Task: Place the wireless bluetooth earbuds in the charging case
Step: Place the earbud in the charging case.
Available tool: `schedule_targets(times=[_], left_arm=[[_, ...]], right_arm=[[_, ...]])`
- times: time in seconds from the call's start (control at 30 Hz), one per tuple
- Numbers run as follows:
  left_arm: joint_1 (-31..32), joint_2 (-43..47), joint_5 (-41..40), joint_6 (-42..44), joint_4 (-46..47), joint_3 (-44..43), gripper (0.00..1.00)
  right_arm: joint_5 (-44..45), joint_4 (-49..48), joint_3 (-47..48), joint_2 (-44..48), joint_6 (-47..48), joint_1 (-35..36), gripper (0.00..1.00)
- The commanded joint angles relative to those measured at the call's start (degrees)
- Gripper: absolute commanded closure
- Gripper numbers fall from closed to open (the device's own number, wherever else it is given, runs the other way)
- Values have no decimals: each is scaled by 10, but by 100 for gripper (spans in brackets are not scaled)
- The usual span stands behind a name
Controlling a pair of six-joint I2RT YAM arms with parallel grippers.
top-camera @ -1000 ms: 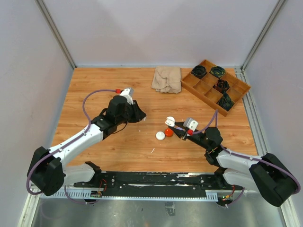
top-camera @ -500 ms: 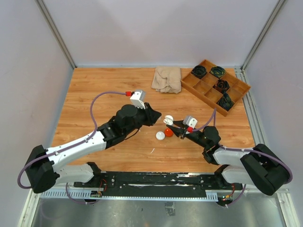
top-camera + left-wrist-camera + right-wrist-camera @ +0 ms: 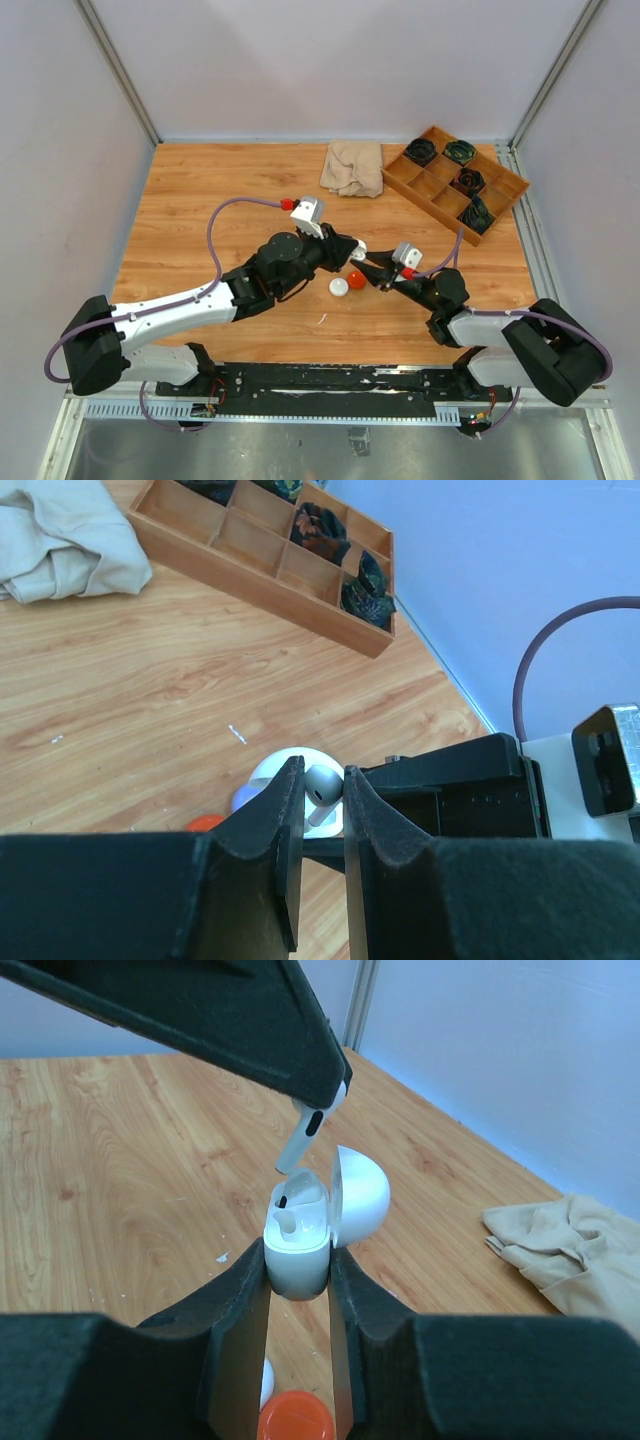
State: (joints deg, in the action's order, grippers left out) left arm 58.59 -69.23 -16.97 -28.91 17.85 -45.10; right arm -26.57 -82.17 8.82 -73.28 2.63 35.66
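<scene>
L gripper [image 3: 322,780] is clenching on one white earbud [image 3: 303,1138], pinching its bulb end btwn the pads w/ the stem hanging down past the fingertips. In the R wrist view that stem is pointing down at the open charging case [image 3: 296,1235]. Its tip is sitting just above the case's mouth, apart from it, not in a well yet.

R gripper [image 3: 297,1265] is grasping the case's lower body from both sides and holding it upright. The lid [image 3: 360,1195] is standing open, hinged back on the side toward the cloth. Inside the case a small white stemmed piece [image 3: 286,1222] is looking seated in one well, tho can't tell for sure.

In the top view both arms are meeting approx mid-worktop [image 3: 200,200], L arm reaching in from the left, R arm from the right, grippers tip to tip. Just nearside of them on the wood, an orange round piece [image 3: 356,279] and a white round piece [image 3: 339,287] are lying side by side; touching or not, can't tell. A tiny white fleck [image 3: 322,319] is lying nearer the arm bases.

A beige cloth [image 3: 352,167] is sitting crumpled at the far edge, just beside a wooden divided tray [image 3: 418,178] in the far R corner. Dark bundles [image 3: 467,181] are sitting in several of its compartments along the far and R sides.
</scene>
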Motion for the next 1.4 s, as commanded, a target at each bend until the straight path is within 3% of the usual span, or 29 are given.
schedule_targets(times=[0.0,1.07,1.37], left_arm=[[13,-7,-35,26,57,2,83],[47,-7,-76,39,73,36,83],[52,-12,-83,21,70,37,72]], right_arm=[[-5,-39,4,19,-7,14,99],[6,-30,-7,49,1,15,99],[12,-29,-10,53,4,15,99]])
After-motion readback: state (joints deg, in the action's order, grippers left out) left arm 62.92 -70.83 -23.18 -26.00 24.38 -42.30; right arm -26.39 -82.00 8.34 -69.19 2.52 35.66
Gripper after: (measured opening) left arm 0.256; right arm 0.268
